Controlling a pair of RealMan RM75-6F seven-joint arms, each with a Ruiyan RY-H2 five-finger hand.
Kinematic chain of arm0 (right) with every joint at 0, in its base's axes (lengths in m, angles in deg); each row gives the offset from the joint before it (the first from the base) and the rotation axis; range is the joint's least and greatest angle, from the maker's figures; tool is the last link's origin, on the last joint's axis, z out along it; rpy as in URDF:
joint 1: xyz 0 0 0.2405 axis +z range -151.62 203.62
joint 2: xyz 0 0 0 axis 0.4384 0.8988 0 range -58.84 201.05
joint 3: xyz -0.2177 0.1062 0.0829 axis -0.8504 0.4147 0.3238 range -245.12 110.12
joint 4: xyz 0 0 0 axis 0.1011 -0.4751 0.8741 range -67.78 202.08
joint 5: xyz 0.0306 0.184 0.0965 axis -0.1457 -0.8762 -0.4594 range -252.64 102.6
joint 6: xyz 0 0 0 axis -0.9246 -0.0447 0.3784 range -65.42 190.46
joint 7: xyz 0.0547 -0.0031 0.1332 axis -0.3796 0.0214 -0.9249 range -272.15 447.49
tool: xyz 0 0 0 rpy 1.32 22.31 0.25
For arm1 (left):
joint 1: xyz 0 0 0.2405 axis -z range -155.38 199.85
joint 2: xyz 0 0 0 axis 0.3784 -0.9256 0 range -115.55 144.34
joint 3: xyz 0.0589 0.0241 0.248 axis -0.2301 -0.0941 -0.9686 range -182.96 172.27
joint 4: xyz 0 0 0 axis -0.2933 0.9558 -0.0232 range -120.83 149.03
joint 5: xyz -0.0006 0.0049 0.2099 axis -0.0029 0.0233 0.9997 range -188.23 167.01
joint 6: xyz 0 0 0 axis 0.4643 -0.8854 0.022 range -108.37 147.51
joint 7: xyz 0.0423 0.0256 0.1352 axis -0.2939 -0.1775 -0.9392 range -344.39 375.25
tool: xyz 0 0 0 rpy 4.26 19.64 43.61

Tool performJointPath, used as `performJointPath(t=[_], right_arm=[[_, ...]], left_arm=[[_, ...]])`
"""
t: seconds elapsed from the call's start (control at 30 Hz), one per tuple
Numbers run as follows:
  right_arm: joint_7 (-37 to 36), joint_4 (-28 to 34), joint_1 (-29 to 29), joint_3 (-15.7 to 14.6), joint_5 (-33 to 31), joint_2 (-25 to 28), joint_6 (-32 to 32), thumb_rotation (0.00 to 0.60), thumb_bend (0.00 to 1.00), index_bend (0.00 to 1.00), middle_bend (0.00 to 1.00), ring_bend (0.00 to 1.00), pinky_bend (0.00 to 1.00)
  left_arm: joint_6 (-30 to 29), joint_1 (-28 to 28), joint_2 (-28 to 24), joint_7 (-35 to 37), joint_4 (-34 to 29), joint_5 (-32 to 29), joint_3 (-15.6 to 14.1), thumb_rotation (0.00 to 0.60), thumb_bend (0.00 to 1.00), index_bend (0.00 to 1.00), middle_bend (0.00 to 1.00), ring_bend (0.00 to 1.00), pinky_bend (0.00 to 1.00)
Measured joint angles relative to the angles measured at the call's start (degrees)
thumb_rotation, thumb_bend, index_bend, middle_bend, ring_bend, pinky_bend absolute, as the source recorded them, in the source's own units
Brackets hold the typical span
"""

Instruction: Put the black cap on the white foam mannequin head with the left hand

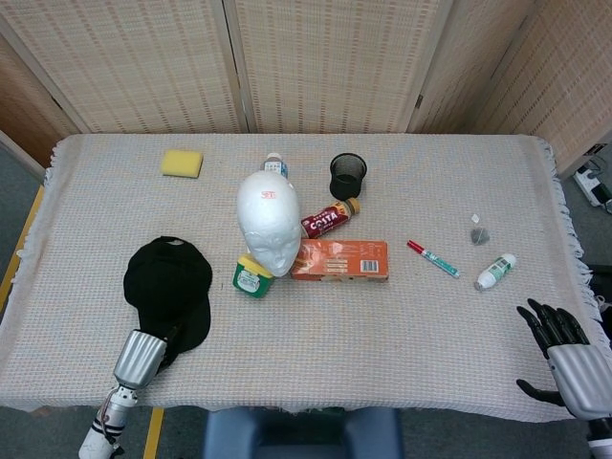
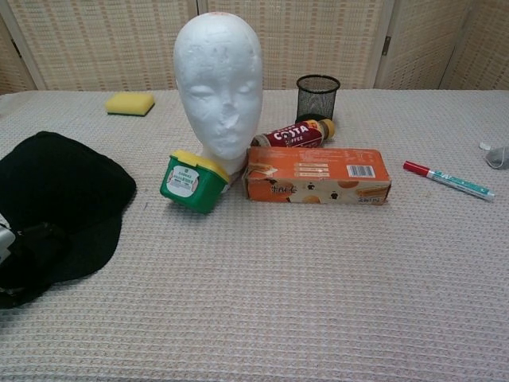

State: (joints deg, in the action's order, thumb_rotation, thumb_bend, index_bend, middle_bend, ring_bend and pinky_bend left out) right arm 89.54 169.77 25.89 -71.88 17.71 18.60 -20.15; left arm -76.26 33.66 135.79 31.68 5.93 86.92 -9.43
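Observation:
The black cap (image 1: 169,285) lies flat on the table's front left, also seen in the chest view (image 2: 60,195). The white foam mannequin head (image 1: 269,226) stands upright mid-table, bare (image 2: 219,91). My left hand (image 1: 143,356) is at the cap's near brim, its dark fingers reaching onto the brim edge. In the chest view the left hand (image 2: 20,259) blends with the black fabric, so its hold on the brim is unclear. My right hand (image 1: 564,356) hovers at the table's front right edge with fingers spread, holding nothing.
A green tub with a yellow lid (image 2: 191,181), an orange box (image 2: 316,175) and a Costa bottle (image 2: 290,135) crowd the head's base. Farther off are a black mesh cup (image 1: 348,175), yellow sponge (image 1: 182,163), red-capped marker (image 1: 432,258) and small bottle (image 1: 495,272).

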Motion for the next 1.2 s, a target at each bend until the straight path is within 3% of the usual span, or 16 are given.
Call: performJointPath(t=[0.53,0.77,1.2], right_arm=[[-0.24,0.53,0.15,-0.83,1.3,0.7,0.57,0.6,0.07,0.0,0.0,0.0,0.0],[-1.15,0.65,0.05,-1.14,1.93,1.4,0.31,0.6,0.07,0.0,0.0,0.0,0.0],[-2.54,0.87,-0.05,-1.72,3.41,2.38,-0.21,0.6,0.07,0.0,0.0,0.0,0.0]], left_arm=[[-1.07,1.75,-1.17,0.85,-0.41,-3.72,2.42,0.6,0.47,0.57,1.0,0.99,1.0],[-1.03,3.52,-2.38,0.74,-0.3,-6.75,5.26,0.6,0.48,0.66,1.0,0.99,1.0],[-10.77,10.26,-7.08,2.72,-4.2,-11.71,11.75,0.6,0.5,0.67,1.0,0.99,1.0]])
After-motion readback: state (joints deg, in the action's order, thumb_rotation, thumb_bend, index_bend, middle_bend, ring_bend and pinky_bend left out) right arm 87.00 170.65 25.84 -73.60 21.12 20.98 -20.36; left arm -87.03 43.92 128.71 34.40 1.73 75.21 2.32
